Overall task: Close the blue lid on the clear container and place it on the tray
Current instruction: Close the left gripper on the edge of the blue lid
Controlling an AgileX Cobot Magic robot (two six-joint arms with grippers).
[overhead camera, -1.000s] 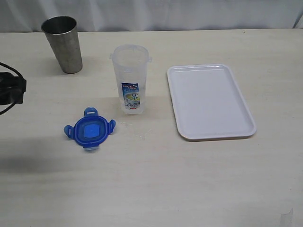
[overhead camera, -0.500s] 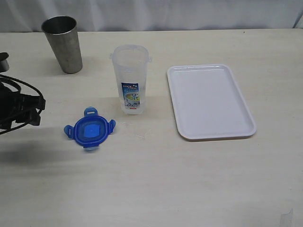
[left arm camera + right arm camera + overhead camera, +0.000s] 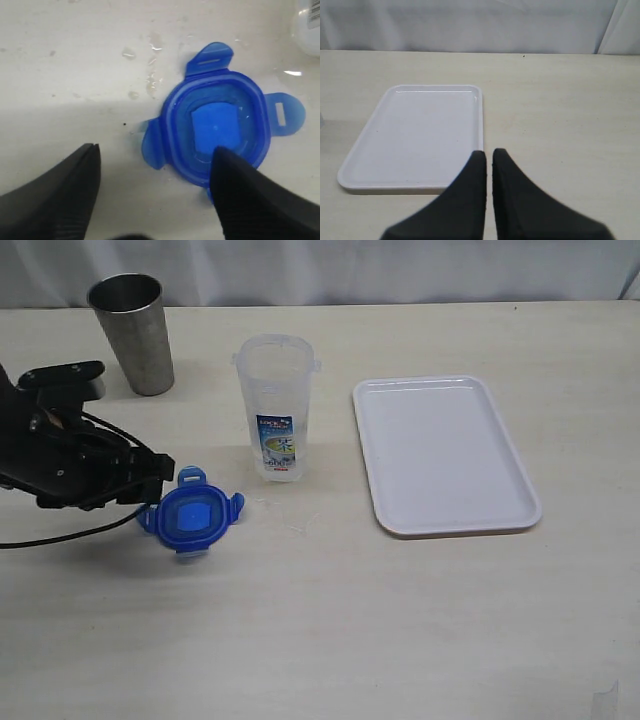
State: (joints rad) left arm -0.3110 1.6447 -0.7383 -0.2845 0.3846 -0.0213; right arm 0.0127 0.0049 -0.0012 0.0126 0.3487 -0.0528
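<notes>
right gripper [image 3: 489, 154]: seen only in the right wrist view, jaws clenched almost together with nothing between them, tray beyond the tips.
blue lid [image 3: 190, 515]: flat on the table [image 3: 350, 640], lower left of centre in the exterior view, flaps spread outward, off the container.
left gripper [image 3: 152, 483]: low at the lid's left edge, jaws released wide, grasping nothing; one finger [image 3: 240, 190] overlaps the lid's rim.
tray [image 3: 445, 455]: right of centre, flat on the table.
clear container [image 3: 276, 405]: upright, open-mouthed, behind the lid, apart from the tray.
steel cup [image 3: 132, 332]: upper left, upright.
</notes>
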